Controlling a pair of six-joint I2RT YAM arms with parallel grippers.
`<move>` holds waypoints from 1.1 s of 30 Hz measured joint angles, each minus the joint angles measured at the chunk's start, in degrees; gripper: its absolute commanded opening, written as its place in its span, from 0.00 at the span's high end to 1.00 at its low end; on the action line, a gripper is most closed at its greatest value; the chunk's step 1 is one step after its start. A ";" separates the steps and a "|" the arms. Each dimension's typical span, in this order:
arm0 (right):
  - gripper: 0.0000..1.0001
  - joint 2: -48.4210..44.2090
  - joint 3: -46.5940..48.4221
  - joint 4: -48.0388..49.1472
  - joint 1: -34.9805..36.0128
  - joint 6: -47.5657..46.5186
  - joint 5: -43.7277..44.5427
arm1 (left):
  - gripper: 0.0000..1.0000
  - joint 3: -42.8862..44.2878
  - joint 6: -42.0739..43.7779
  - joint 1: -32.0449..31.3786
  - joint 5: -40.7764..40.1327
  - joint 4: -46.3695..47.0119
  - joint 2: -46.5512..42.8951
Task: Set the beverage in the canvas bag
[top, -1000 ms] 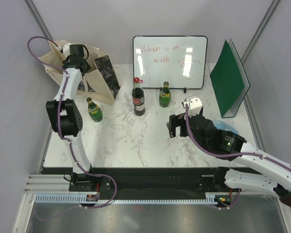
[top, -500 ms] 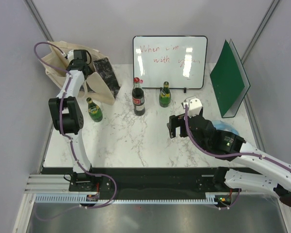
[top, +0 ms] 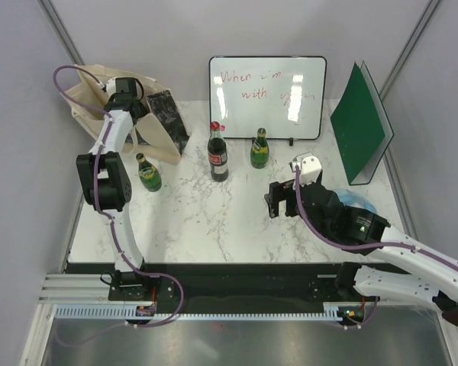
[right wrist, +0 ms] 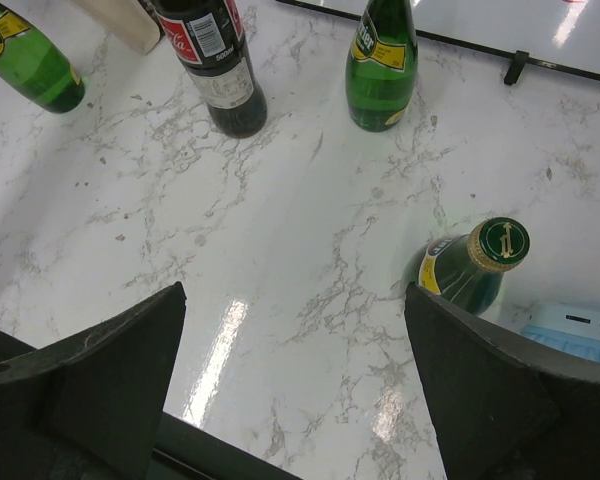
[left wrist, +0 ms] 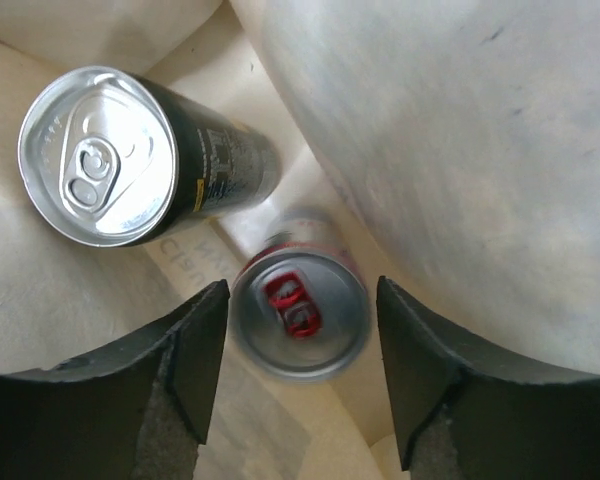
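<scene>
The canvas bag (top: 91, 103) stands at the table's back left, beige, with a black print (top: 168, 114) on its side. My left gripper (top: 130, 90) is down in its mouth, open. In the left wrist view my left gripper (left wrist: 300, 375) is open and looks into the bag (left wrist: 460, 150). A blurred silver-topped can with a red tab (left wrist: 302, 318) lies free between and beyond the fingers, and a black can (left wrist: 140, 160) lies beside it. My right gripper (top: 279, 201) is open and empty, high over the table's middle right (right wrist: 292, 330).
On the table stand a green bottle (top: 147, 172) by the bag, a cola bottle (top: 217, 152) and a green bottle (top: 259, 149). Another green bottle (right wrist: 475, 265) stands by my right finger. A whiteboard (top: 267, 95), a green folder (top: 360, 126) and a blue item (right wrist: 575, 325) are also there.
My left gripper moved a little down, further into the bag mouth. The right arm edged slightly toward the near side.
</scene>
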 measured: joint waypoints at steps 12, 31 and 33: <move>0.02 -1.22 -0.04 0.00 0.00 0.79 -0.02 | 0.21 -0.07 0.22 -0.02 0.48 0.96 -0.74; 0.02 -3.10 -0.04 -1.16 0.00 1.36 -0.70 | 0.14 -3.72 6.71 -8.31 1.27 -0.66 -26.47; 0.02 -3.28 -0.02 -1.53 0.00 1.42 -0.70 | 0.13 -5.79 7.37 -10.62 0.68 -1.36 -30.47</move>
